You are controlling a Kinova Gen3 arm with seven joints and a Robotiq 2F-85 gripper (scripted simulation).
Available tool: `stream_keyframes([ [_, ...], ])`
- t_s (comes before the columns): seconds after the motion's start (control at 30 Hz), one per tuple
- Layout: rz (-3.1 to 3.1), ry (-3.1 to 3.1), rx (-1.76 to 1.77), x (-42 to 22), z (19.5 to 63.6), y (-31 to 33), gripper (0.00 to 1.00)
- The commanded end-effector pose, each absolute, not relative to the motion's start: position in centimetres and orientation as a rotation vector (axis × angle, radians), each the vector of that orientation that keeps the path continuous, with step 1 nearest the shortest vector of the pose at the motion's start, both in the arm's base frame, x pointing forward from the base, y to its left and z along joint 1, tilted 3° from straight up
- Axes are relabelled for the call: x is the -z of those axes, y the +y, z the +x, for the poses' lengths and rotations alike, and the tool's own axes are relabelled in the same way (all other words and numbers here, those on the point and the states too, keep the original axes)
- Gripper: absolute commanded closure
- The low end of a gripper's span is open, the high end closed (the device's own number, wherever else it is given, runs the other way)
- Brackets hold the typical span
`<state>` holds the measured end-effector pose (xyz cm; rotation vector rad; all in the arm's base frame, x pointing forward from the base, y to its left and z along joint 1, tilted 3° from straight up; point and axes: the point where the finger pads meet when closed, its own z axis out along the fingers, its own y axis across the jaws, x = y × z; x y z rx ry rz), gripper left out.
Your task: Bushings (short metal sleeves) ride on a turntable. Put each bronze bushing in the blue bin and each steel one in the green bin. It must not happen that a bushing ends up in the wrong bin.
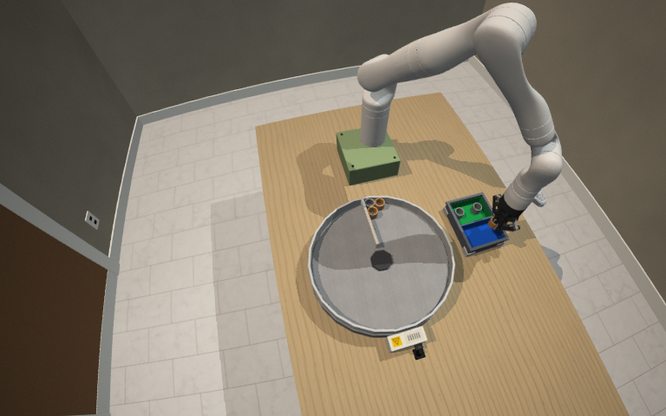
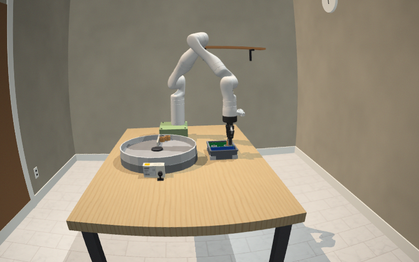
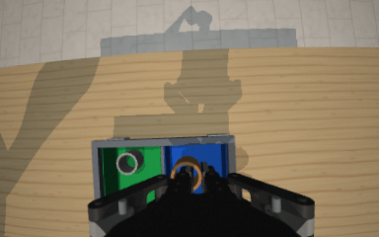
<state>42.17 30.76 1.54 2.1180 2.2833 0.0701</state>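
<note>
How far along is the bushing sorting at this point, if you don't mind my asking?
Done: two steel bushings sit in the green bin.
In hand: the tool grips a bronze bushing over the blue bin.
Left: two bronze and one steel-grey bushing by the bar on the turntable.

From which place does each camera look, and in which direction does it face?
Top: high above the table, looking steeply down at turntable and bins; whole arm shows.
Exterior: beyond the table's near end, facing the arm's green base; whole arm shows.
Wrist: on the arm, looking down past the hand at the bins; only the hand shows.
Shared: top and exterior both show turntable, bins and arm.
</note>
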Motion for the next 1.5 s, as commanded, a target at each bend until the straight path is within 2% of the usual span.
stream_keyframes([
  [0.0, 2.118, 2.286, -0.066, -1.3, 42.1, 30.8, 1.00],
  [1.47, 2.118, 2.286, -0.065, 1.1, 42.1, 30.9, 1.00],
])
